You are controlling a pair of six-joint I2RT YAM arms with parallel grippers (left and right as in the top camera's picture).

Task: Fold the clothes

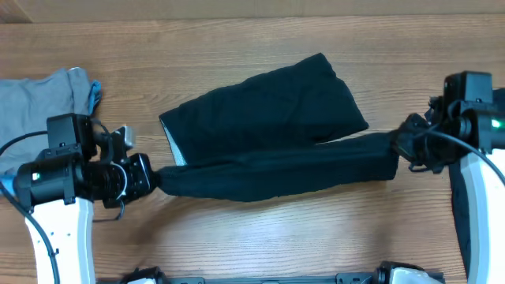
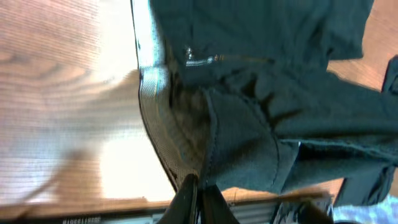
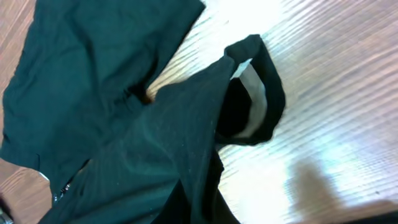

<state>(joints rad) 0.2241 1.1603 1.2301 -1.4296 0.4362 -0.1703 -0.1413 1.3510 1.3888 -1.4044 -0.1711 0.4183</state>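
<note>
The left gripper [image 1: 157,180] and right gripper [image 1: 400,150] each pinch the shirt [image 1: 268,110]. One fold looks started. More folds are left.

A black garment [image 1: 268,126] lies mid-table, its near edge stretched taut into a band (pale lining showing).

A wooden table [image 1: 252,244]; black garment [image 1: 268,110] lies across its middle; grey garment [image 1: 31,102] and light-blue cloth [image 1: 96,91] at left edge.

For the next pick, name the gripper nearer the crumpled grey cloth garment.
Left. The left gripper is beside the grey cloth garment; the right gripper is far across the table.
</note>
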